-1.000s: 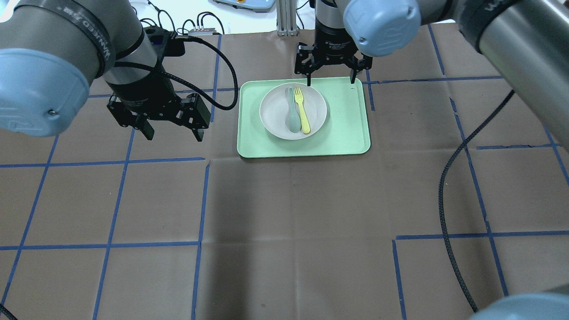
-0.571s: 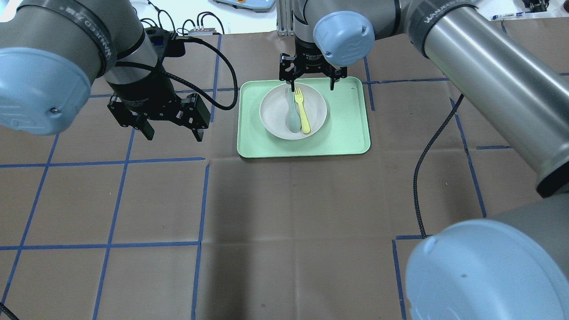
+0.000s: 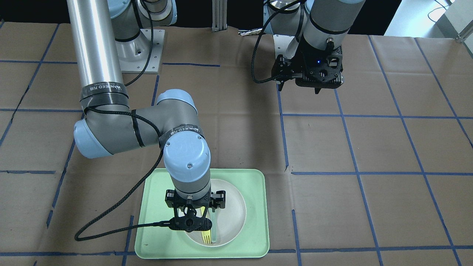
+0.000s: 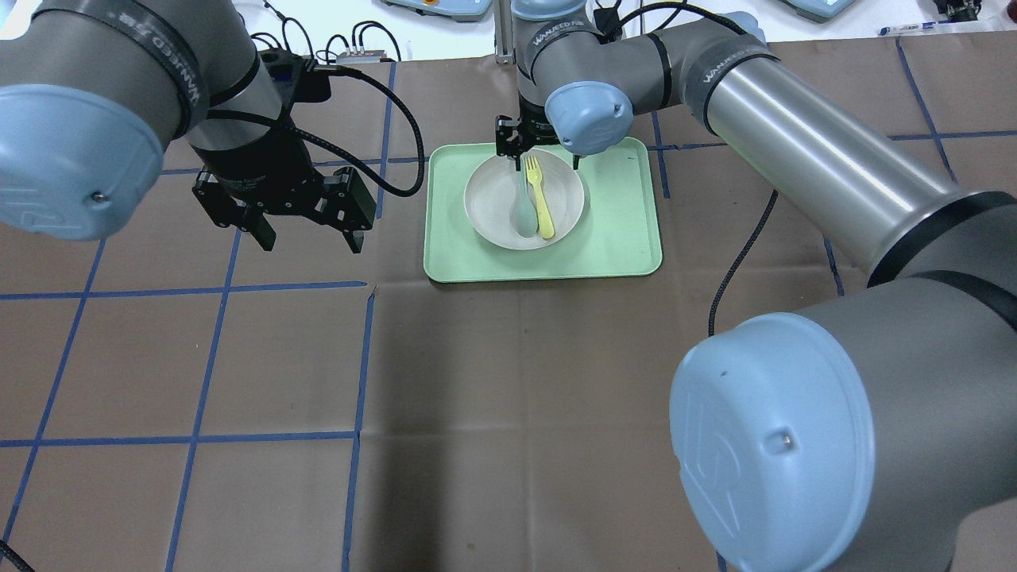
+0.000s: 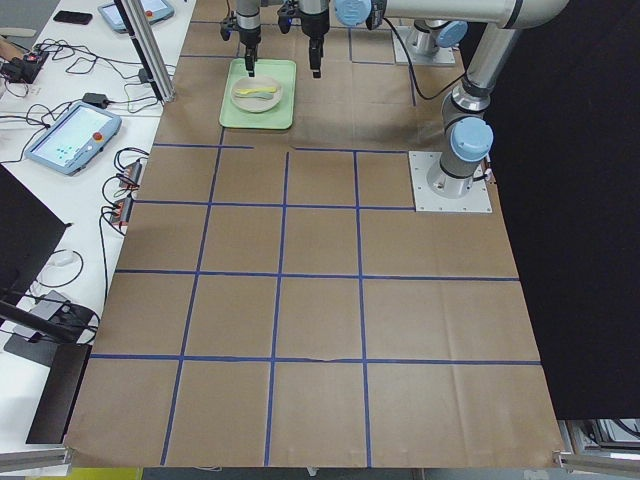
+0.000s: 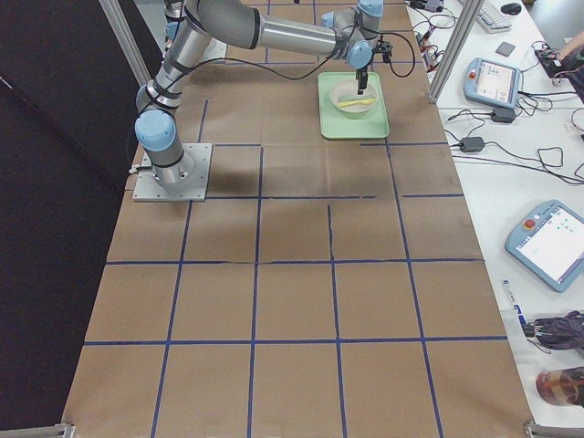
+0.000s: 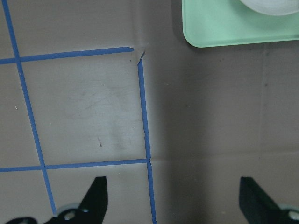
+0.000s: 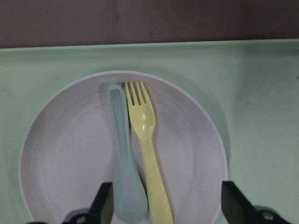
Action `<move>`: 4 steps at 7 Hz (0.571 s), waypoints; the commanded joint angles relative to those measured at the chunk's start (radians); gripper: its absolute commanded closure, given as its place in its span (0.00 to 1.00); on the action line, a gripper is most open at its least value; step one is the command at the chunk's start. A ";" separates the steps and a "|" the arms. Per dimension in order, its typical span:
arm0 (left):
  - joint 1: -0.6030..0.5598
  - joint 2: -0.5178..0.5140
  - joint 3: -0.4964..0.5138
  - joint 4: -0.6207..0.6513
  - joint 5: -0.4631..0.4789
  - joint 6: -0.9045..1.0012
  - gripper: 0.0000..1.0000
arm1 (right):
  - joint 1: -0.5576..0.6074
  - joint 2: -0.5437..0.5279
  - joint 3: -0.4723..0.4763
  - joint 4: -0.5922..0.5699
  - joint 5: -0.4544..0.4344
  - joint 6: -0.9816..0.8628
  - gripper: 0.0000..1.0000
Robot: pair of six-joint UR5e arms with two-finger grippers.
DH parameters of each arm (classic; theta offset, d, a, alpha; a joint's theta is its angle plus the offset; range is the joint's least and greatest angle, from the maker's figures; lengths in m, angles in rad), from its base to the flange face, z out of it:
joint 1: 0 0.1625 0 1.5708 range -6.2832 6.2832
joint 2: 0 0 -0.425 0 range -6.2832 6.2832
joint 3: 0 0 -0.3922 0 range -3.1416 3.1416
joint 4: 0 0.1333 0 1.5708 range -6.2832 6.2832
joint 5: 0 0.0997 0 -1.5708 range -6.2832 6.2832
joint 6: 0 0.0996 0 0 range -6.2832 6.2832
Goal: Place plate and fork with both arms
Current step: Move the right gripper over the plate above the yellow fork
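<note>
Right gripper (image 4: 542,159) spread wide above fork (image 4: 542,202) and grey-green spoon (image 4: 523,208) laid in plate (image 4: 486,199), pale green tray (image 4: 620,226) beneath, left gripper (image 4: 311,240) released, held left of tray

The spoon (image 8: 124,154) lies tight against the fork (image 8: 147,158) on the robot's left side, so no finger fits between them. On the fork's other side the plate (image 4: 489,199) is bare out to its raised rim. The right gripper (image 4: 542,161) hangs above, spread wide enough to straddle both. The left gripper (image 4: 311,240) stands beside the tray (image 4: 620,230), well apart from it.
</note>
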 commanded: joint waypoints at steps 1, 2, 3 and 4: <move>0.000 0.000 -0.001 0.000 0.000 0.001 0.01 | -0.003 0.034 0.002 -0.017 0.000 -0.008 0.35; 0.000 0.000 -0.001 0.000 0.000 0.001 0.01 | -0.003 0.051 0.002 -0.020 0.000 -0.011 0.36; 0.000 0.000 -0.001 0.000 0.000 0.001 0.01 | -0.003 0.061 0.004 -0.022 0.000 -0.011 0.42; 0.000 0.000 -0.001 -0.002 0.000 0.000 0.01 | -0.003 0.065 0.007 -0.025 0.000 -0.011 0.44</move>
